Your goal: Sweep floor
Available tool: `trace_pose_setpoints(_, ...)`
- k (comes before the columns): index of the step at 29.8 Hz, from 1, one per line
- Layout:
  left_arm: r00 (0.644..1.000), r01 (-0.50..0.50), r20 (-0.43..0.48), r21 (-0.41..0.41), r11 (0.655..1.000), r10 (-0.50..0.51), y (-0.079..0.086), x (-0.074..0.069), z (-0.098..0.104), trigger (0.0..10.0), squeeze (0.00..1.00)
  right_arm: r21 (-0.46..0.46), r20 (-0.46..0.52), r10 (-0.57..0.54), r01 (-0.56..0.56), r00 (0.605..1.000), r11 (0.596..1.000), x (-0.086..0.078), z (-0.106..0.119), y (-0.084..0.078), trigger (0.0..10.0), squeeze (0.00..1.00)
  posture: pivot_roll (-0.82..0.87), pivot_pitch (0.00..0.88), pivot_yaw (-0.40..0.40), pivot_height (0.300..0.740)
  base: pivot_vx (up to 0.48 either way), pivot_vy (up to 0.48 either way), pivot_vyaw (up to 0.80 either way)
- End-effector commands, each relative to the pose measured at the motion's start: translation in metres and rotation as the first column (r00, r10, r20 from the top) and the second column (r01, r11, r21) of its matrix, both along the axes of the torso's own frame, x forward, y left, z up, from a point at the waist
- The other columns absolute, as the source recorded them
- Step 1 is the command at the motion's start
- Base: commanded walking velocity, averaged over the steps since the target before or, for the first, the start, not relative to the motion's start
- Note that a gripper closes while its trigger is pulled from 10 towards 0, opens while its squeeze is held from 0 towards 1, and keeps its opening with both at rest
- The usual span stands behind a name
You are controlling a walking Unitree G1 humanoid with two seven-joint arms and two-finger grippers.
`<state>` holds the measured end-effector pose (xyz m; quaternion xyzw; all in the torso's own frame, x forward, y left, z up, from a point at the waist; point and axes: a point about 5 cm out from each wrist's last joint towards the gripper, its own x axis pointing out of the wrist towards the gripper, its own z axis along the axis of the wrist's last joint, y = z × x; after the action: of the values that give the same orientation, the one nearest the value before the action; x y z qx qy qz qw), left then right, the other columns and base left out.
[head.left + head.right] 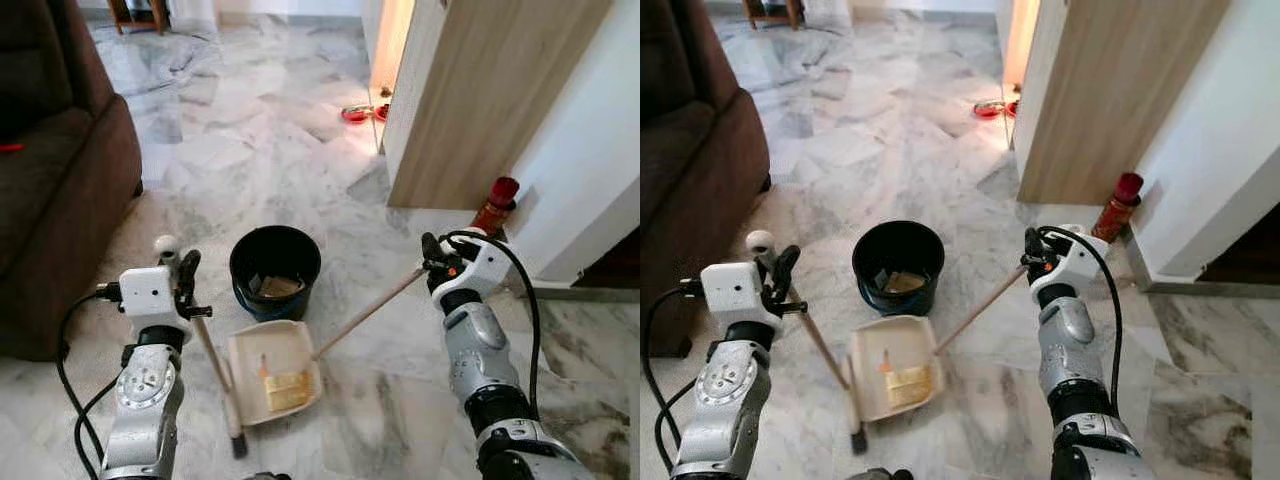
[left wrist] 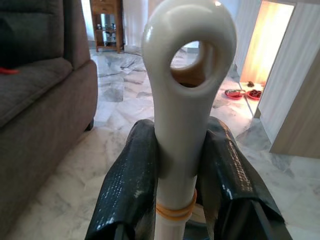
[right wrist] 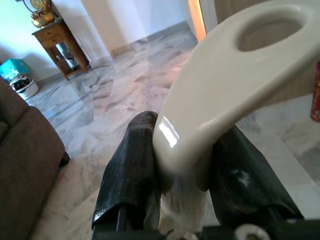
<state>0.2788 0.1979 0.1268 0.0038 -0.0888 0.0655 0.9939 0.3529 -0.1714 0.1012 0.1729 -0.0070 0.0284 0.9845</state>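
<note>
- The dustpan (image 1: 272, 372) lies flat on the marble floor (image 1: 400, 400), just in front of the black bucket (image 1: 275, 268), on the robot's side of it.
- Yellow-brown scraps (image 1: 285, 390) sit inside the dustpan, near its edge closest to the robot.
- More bits (image 1: 279, 287) of the same kind lie in the bottom of the bucket.
- The dustpan's long stick (image 1: 365, 314) goes up and away from the bucket toward the robot's right side. It ends in a cream loop (image 3: 240, 85).
- The right tool (image 1: 432, 252) is clamped on that loop, with one black finger (image 3: 131, 172) on each side of it.
- The brush (image 1: 218, 375) stands right beside the dustpan, on the sofa (image 1: 60, 180) side of it. Its dark bristles (image 1: 237, 442) touch the floor, and its stick leans up toward the robot's left.
- The left tool (image 1: 188, 285) is clamped on the brush's cream top (image 2: 187, 75).
- I think the next job is to tip the scraps into the bucket.
- The bucket is straight past the dustpan's far edge, so the pan would have to go forward and up.
- The right arm holds the dustpan, so it is the arm for that job.
- The stick is long, so a small turn at the top could swing the pan a lot and spill the scraps.
</note>
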Motion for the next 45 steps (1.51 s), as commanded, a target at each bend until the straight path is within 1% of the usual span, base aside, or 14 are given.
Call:
trace_pose_setpoints(1,0.999,0.021,0.035,0.007,1.000,-0.021,-0.005,0.001,0.007,10.0,0.00,0.015,0.045,-0.024,0.023,0.999,1.000,0.002,0.009,-0.005,10.0,0.00,0.03,0.105,-0.032,0.740,0.000,0.000,0.00)
trace_pose_setpoints(8,0.999,0.027,0.032,0.021,0.999,-0.028,-0.006,0.001,0.006,10.0,0.00,0.009,0.045,-0.013,0.013,0.999,1.000,0.002,0.008,-0.001,10.0,0.00,0.03,0.105,-0.032,0.740,0.000,0.000,0.00)
trace_pose_setpoints(19,0.999,0.035,0.035,0.020,0.999,-0.036,-0.007,0.001,0.006,10.0,0.00,0.006,0.048,-0.015,0.015,0.999,1.000,0.002,0.009,-0.002,10.0,0.00,0.03,0.102,-0.033,0.740,0.000,0.000,0.00)
trace_pose_setpoints(23,0.999,0.027,0.031,0.023,0.999,-0.028,-0.007,0.001,0.006,10.0,0.00,0.004,0.053,-0.007,0.007,0.999,1.000,0.003,0.010,0.001,10.0,0.00,0.03,0.105,-0.035,0.740,0.000,0.000,0.00)
trace_pose_setpoints(28,0.999,0.025,0.030,0.024,0.999,-0.026,-0.006,0.001,0.006,10.0,0.00,0.007,0.080,-0.004,0.003,0.997,1.000,0.004,0.016,0.003,10.0,0.00,0.03,0.105,-0.035,0.740,0.000,0.000,0.00)
trace_pose_setpoints(32,0.999,0.025,0.029,0.026,0.999,-0.025,-0.007,0.001,0.005,10.0,0.00,-0.012,0.129,0.011,-0.010,0.992,1.000,0.008,0.028,0.006,10.0,0.00,0.03,0.105,-0.036,0.740,0.000,0.000,0.00)
trace_pose_setpoints(35,0.999,0.024,0.028,0.026,0.999,-0.025,-0.007,0.001,0.005,10.0,0.00,-0.027,0.157,0.058,-0.054,0.986,0.998,0.008,0.034,0.007,10.0,0.00,0.03,0.105,-0.036,0.740,0.000,0.000,0.00)
trace_pose_setpoints(37,0.999,0.024,0.027,0.026,0.999,-0.024,-0.006,0.001,0.005,10.0,0.00,-0.061,0.175,0.101,-0.092,0.979,0.994,0.008,0.036,0.008,10.0,0.00,0.03,0.105,-0.036,0.740,0.000,0.000,0.00)
trace_pose_setpoints(38,0.999,0.023,0.028,0.026,0.999,-0.024,-0.007,0.001,0.005,10.0,0.00,-0.075,0.181,0.126,-0.114,0.975,0.991,0.008,0.038,0.007,10.0,0.00,0.03,0.105,-0.036,0.740,0.000,0.000,0.00)
trace_pose_setpoints(42,0.999,0.023,0.027,0.026,0.999,-0.024,-0.006,0.001,0.005,10.0,0.00,-0.088,0.193,0.142,-0.127,0.971,0.988,0.008,0.043,0.002,10.0,0.00,0.03,0.106,-0.037,0.740,0.000,0.000,0.00)
trace_pose_setpoints(45,0.999,0.022,0.027,0.027,0.999,-0.022,-0.006,0.001,0.005,10.0,0.00,-0.109,0.210,0.198,-0.178,0.957,0.978,0.007,0.048,-0.001,10.0,0.00,0.04,0.106,-0.036,0.740,0.000,0.000,0.00)
